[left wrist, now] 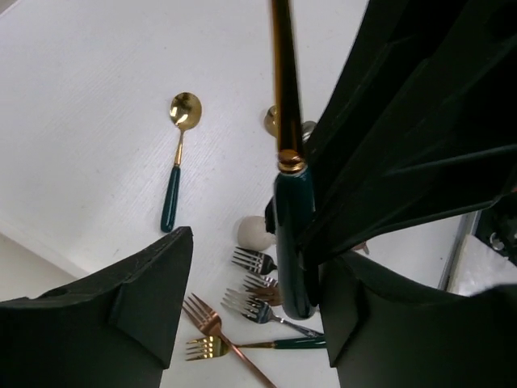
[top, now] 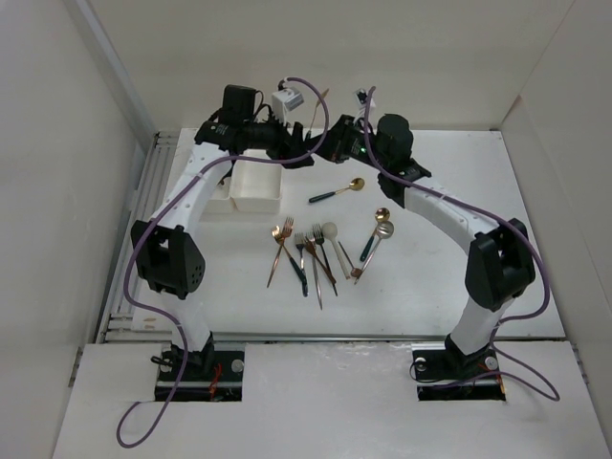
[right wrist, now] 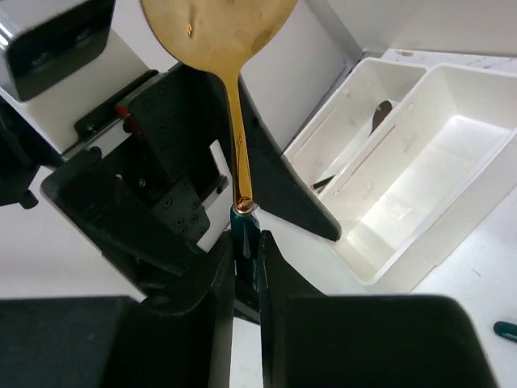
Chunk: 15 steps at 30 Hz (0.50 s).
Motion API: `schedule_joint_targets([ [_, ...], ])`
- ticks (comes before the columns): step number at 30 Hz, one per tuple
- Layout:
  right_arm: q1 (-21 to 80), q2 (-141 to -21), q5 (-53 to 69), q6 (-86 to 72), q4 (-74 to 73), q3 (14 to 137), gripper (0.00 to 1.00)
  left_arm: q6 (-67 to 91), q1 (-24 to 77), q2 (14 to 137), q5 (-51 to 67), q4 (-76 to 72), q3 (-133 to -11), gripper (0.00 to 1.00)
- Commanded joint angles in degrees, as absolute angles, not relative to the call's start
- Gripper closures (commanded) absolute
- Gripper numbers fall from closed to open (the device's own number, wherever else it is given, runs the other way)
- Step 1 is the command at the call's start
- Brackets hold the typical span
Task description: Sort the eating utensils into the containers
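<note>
Gold spoon (right wrist: 220, 36) (green-handled) pinched in right claw (right wrist: 245, 252).

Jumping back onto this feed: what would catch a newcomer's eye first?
A gold spoon is held in mid-air by its green handle, the right gripper shut on it and the open left gripper facing it, over the far side of the table. Just beside them sit two white bins, and a heap of loose forks and spoons lies mid-table.
</note>
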<state>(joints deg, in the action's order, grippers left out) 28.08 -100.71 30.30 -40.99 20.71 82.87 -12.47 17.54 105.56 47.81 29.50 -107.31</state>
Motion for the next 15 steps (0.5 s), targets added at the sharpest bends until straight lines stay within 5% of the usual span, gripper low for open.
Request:
schedule_joint_targets([
  [1,28.9,-98.9,32.2,-41.7,24.2,83.3,1.0,-11.5,17.7,103.2,48.9,26.7,-108.3,0.47],
  [4,29.4,-99.4,32.7,-42.2,24.2,83.9,1.0,-11.0,17.7,103.2,48.9,26.7,-107.8,0.77],
  [5,29.4,-99.4,33.2,-42.2,24.2,83.9,1.0,-11.0,17.7,103.2,48.3,26.7,-107.2,0.94],
  [7,29.4,-100.0,33.2,-42.2,24.2,84.6,1.0,-11.0,17.7,102.7,46.9,27.4,-106.7,1.0],
  [11,28.7,-100.5,32.5,-44.2,23.1,84.5,0.47,-9.6,15.9,102.7,39.4,27.9,-105.1,1.0],
  [13,28.0,-98.2,27.3,-45.3,21.8,81.7,0.0,-7.5,13.7,103.2,35.7,27.9,-104.5,1.0],
  [15,26.5,-95.5,21.4,-45.3,18.1,79.0,0.0,-5.6,9.6,104.6,27.0,28.6,-105.2,1.0],
])
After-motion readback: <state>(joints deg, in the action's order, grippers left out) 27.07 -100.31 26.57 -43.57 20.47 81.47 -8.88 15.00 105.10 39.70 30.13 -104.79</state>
